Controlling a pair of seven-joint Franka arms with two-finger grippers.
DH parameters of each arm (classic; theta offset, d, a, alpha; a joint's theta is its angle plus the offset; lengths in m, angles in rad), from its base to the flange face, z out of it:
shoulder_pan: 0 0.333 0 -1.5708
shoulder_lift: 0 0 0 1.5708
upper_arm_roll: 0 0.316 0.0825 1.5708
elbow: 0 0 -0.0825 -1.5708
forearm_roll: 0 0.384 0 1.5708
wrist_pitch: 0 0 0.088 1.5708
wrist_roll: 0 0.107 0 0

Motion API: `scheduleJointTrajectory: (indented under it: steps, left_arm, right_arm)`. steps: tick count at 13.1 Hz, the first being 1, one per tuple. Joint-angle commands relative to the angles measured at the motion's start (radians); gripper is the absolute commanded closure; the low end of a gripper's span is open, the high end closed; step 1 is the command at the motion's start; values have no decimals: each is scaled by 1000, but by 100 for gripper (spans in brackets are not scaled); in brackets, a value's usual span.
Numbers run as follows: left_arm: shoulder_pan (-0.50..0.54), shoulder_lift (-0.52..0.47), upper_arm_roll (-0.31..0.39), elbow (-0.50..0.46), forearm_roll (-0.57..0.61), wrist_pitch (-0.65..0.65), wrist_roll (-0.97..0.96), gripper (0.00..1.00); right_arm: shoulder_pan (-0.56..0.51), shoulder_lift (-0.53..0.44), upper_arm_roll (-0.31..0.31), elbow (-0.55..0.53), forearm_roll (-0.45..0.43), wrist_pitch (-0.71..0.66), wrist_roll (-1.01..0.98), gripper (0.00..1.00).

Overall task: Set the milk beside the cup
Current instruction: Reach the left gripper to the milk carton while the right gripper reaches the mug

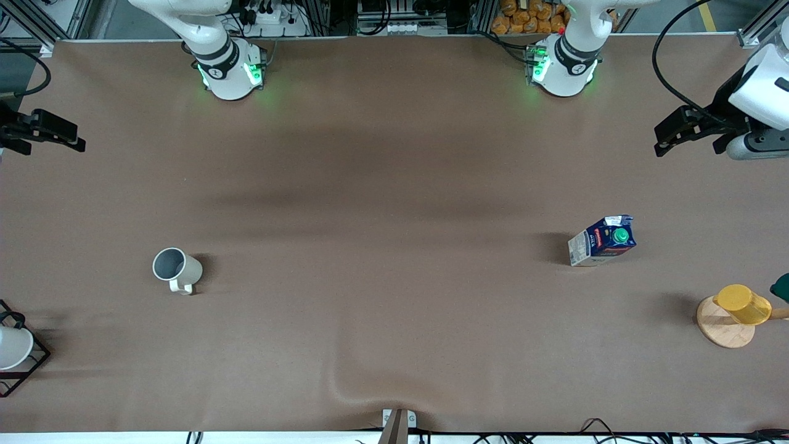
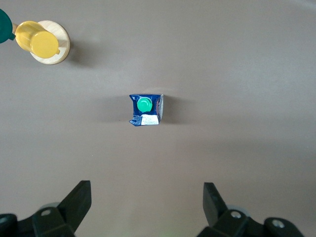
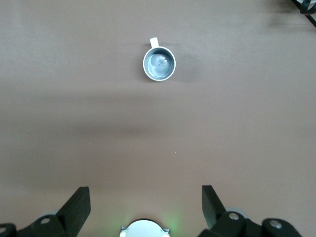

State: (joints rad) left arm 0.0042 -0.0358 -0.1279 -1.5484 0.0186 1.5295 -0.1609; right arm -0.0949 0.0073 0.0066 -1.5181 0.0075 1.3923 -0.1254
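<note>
The milk carton (image 1: pixel 602 240) is taken as the landmark; it is seen standing upright on the brown table (image 1: pixel 394 185), toward the left arm's end, with its green cap (image 1: pixel 621 235) on the dark-blue sloped top and a white side panel turned toward the right arm's end; nothing is touching it. In the left wrist view the carton (image 2: pixel 146 109) is seen from above, with bare table all round it.

The mug (image 1: pixel 176 269) is found well apart from the carton, toward the right arm's end of the table and slightly nearer to the front camera; it is upright, its grey inside is visible, and its small handle is turned toward the front camera; in the right wrist view the mug (image 3: pixel 159 63) is seen from above and appears empty.

The left gripper (image 1: pixel 664 147) is held in the air over the table edge at the left arm's end, well apart from the carton; its fingers (image 2: pixel 76 200) are spread wide and nothing is gripped.

The right gripper (image 1: pixel 77 143) is held over the table edge at the right arm's end, well apart from the carton; its fingers (image 3: pixel 74 205) are likewise spread and empty.

A yellow cup (image 1: pixel 744 304) hanging on a wooden cup stand with a round base is noted nearer to the front camera than the carton, close to the table edge at the left arm's end; a white cup (image 1: pixel 13 347) in a black wire rack (image 1: pixel 34 364) is noted at the right arm's end.
</note>
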Motion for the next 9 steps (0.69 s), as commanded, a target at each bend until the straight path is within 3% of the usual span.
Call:
scheduleJointTrajectory:
  steps: [1, 4, 6, 9]
  left_arm:
    - [-3, -24, 10, -16, -19, 0, 21, 0]
    - [-3, 36, 16, 42, -13, 0, 21, 0]
    - [-1, 82, 16, 27, -13, 1, 27, 0]
    - [17, 85, 14, -152, -3, 188, 26, 0]
  right_arm:
    - [-31, -21, 20, -13, -15, 5, 12, 0]
    - [-31, -18, 19, 2, -17, 14, 6, 0]
    - [-38, -12, 18, 10, -15, 17, 1, 0]
    - [-45, 2, 18, 12, -17, 10, 16, 0]
